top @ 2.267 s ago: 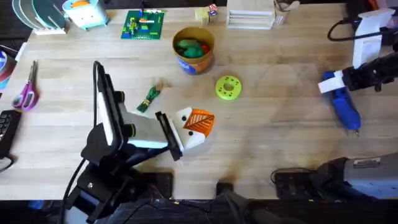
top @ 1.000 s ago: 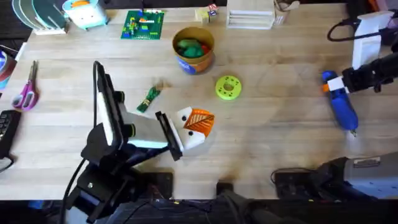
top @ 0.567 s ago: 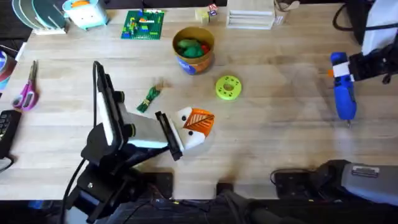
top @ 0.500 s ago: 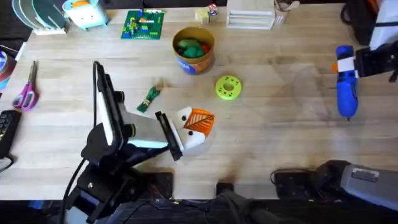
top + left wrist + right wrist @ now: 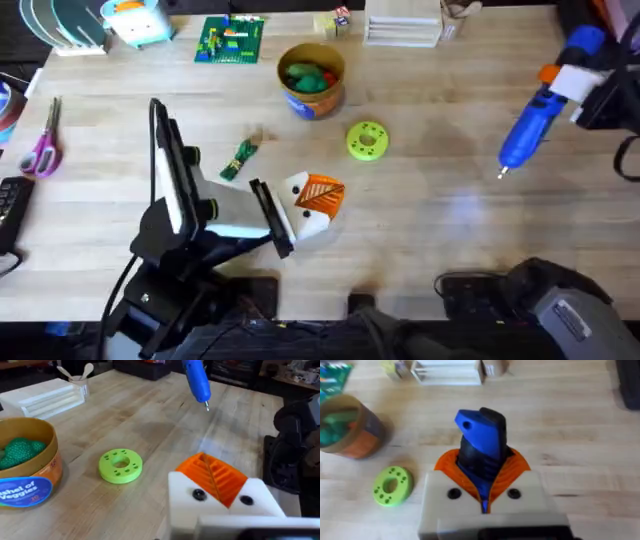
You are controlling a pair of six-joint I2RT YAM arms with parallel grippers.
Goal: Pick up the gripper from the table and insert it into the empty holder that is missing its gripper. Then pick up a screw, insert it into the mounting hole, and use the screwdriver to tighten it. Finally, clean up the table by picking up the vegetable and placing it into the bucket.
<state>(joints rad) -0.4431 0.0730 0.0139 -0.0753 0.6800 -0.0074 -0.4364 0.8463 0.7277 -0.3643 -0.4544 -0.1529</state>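
Taking the yellow-green disc (image 5: pixel 367 140) as our landmark, we see scissors (image 5: pixel 43 148) far to its left at the desk (image 5: pixel 430 230) edge. Nearer on the left lies the vegetable (image 5: pixel 238 159). The left gripper (image 5: pixel 318 203) rests below the disc; whether it is open we cannot tell. Behind the disc stands the bucket (image 5: pixel 311 79), lettered "Veggies". To the disc's right is bare wood, then the right gripper (image 5: pixel 572 82), clamped on the tilted screwdriver (image 5: pixel 535 113), tip off the desk.
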